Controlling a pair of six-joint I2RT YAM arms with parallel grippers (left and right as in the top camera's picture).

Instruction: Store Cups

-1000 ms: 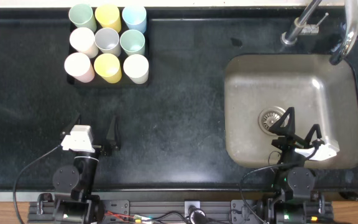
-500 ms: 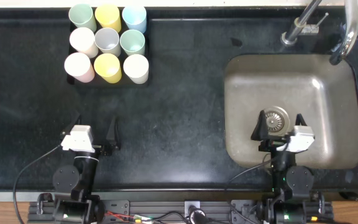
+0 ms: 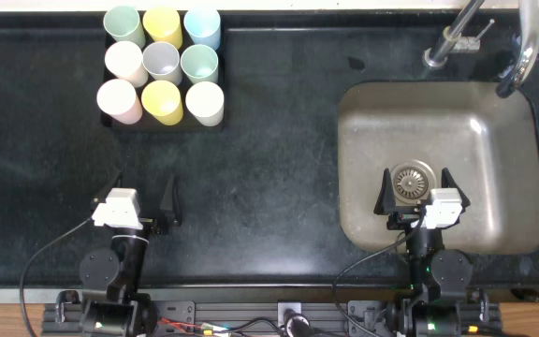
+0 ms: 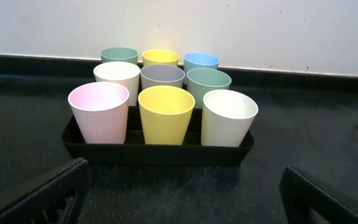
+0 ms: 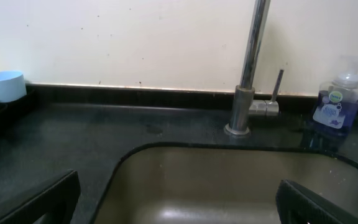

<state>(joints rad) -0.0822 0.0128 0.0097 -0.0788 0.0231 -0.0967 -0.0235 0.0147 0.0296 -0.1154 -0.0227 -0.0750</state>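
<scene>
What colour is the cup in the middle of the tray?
Grey. The middle cup shows best in the left wrist view.

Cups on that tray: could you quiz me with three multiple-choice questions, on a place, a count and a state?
1. Where is the tray, relative to the sink?
A. Inside it
B. On the counter to its left
C. On its far rim

2. How many cups does it hold?
A. Six
B. Nine
C. Twelve

3. The left end effector is:
A. Open, empty
B. Shut on a cup
C. Shut on the tray

Answers: 1B, it sits on the counter clear of the basin; 2B, three rows of three; 3A, fingers wide apart, nothing between.
</scene>
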